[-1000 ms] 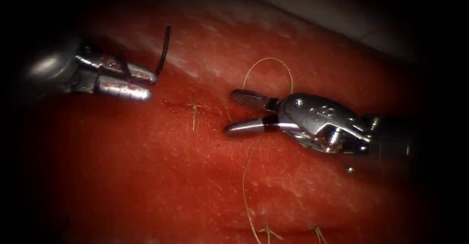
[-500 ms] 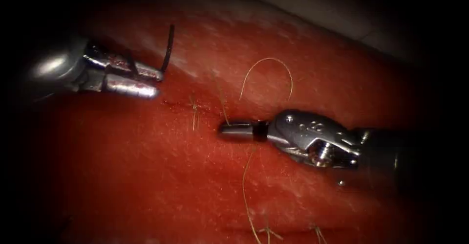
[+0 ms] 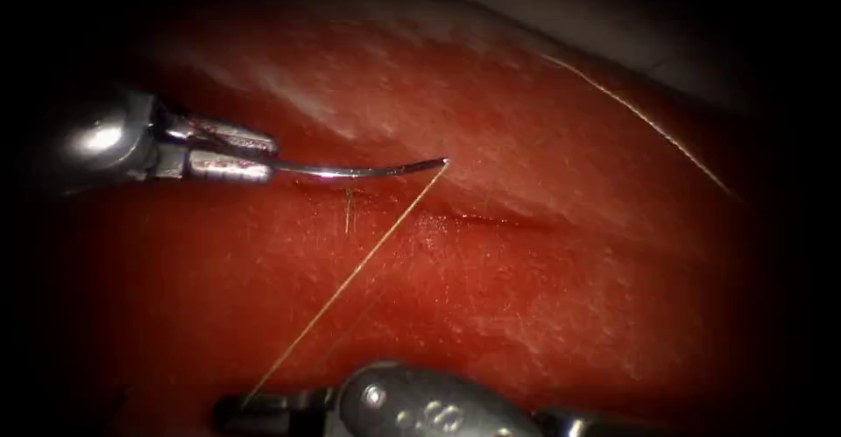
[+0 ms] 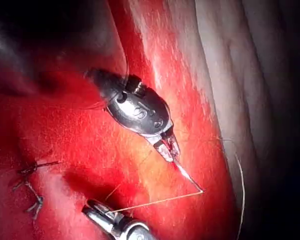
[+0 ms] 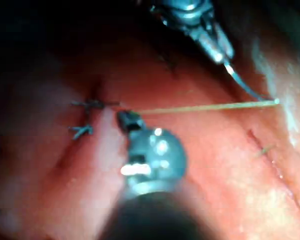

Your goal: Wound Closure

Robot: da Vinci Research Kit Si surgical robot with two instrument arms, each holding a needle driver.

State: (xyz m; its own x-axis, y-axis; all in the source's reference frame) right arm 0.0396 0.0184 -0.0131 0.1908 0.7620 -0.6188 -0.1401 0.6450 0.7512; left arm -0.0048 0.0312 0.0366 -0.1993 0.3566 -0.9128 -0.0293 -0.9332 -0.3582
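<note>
**Wound closure: one stitch showing, most of the cut unclosed**

I see the red, wet slab of pork tissue (image 3: 491, 314) with its cut (image 3: 473, 220) running as a thin dark slit across the middle of the endoscope view. One short tan stitch (image 3: 349, 209) crosses the cut toward its left end. To the right of that stitch I see no thread across the slit, so I judge most of the closure is left to do. Dark knotted stitches (image 4: 32, 187) sit on another line well apart, seen from the left wrist.

Left arm's steel needle driver (image 3: 267, 158) comes in from the left, jaws clamped on the curved steel needle (image 3: 359, 172) at one end of its curve. The needle lies clear above the tissue, not in it, over the left part of the cut, with its free end pointing right.

Fine tan thread (image 3: 350, 279) runs taut from that free needle end down-left to the right arm's steel needle driver (image 3: 241, 400) at the bottom edge. Its jaws are closed on the thread. A second length of thread (image 3: 648, 122) trails over the tissue's upper right.
</note>
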